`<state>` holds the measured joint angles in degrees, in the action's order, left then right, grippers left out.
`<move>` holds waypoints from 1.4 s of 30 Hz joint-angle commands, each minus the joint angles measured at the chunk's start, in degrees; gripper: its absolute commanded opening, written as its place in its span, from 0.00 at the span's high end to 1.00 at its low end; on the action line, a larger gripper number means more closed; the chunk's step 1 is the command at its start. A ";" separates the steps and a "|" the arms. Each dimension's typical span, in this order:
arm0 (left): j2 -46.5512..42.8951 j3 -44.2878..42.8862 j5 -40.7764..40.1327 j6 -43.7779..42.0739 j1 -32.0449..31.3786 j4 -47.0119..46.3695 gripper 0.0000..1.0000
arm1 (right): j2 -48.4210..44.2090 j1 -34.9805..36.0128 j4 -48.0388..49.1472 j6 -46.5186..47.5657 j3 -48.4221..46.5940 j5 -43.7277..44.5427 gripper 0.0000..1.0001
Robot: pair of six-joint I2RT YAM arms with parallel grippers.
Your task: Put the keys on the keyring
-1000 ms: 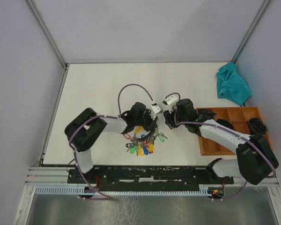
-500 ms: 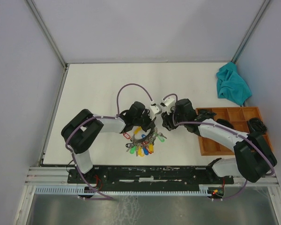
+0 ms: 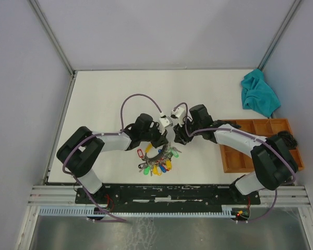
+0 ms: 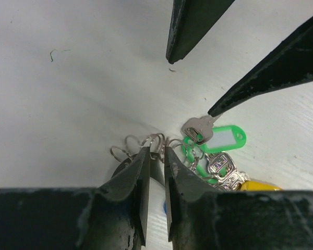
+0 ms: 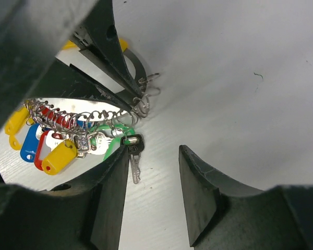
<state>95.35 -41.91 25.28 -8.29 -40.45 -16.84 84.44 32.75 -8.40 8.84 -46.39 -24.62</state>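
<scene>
The keyring [image 3: 157,160] lies on the white table, a silvery ring with red, yellow, blue and green tags; it also shows in the right wrist view [image 5: 68,125]. My left gripper [image 4: 155,150] is shut on small wire loops at the ring's end, and sits at the bunch's far edge in the top view [image 3: 164,140]. My right gripper [image 5: 154,151] is open, just right of the left one [image 3: 176,139]. A black-headed key [image 5: 133,147] lies beside its left finger. A silver key [image 4: 197,128] with a green tag [image 4: 222,140] lies below one right fingertip.
A brown compartment tray [image 3: 250,123] holding dark items stands at the right edge, under the right arm. A teal cloth [image 3: 259,94] lies at the back right. White walls close in the table on the left, back and right.
Both grippers have moved left and closer together over the keyring's far edge. The bunch has shifted slightly left with the left gripper.
</scene>
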 commanded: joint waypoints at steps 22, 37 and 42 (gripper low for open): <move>-9.97 16.34 -1.37 17.08 8.63 -22.39 0.66 | 17.35 -0.06 -10.43 11.73 -17.18 -13.69 0.54; -8.04 15.37 -0.42 15.32 8.59 -21.31 0.66 | 22.12 -0.04 -13.46 10.56 -20.62 -13.40 0.60; -7.81 15.16 0.18 15.32 8.63 -21.24 0.67 | 22.73 -0.04 -13.73 10.67 -20.65 -14.53 0.70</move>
<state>87.07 -25.43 24.36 7.25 -31.97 -35.83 106.19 32.77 -21.96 19.35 -65.54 -37.32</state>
